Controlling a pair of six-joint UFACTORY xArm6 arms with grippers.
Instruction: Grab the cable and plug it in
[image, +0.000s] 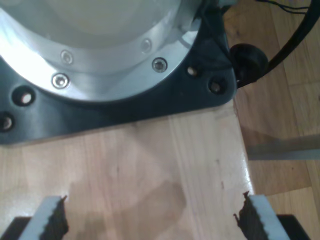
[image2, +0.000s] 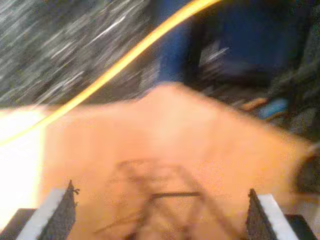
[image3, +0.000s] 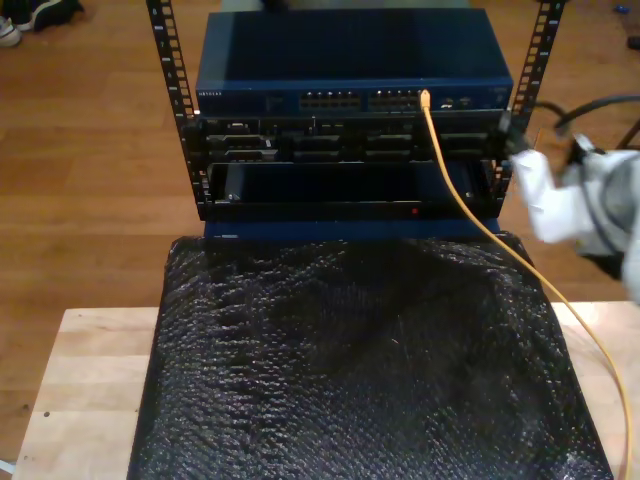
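Observation:
The yellow-orange cable (image3: 470, 205) runs from a port on the blue switch (image3: 350, 60) in the rack, down across the black mat (image3: 360, 360), and off the exterior view's right lower edge. Its end sits at that port. In the blurred second wrist view the cable (image2: 125, 57) arcs above a wooden surface, well ahead of my second gripper (image2: 160, 210), which is open and holds nothing. My first gripper (image: 155, 220) is open over bare wood, facing an arm's round metal base (image: 100, 50).
A blurred white arm (image3: 570, 200) hangs at the exterior view's right, beside the rack's upright (image3: 535, 60). The wooden table (image3: 90, 380) shows at the exterior view's left of the mat. Black robot cables (image: 290, 45) lie on the floor by the base.

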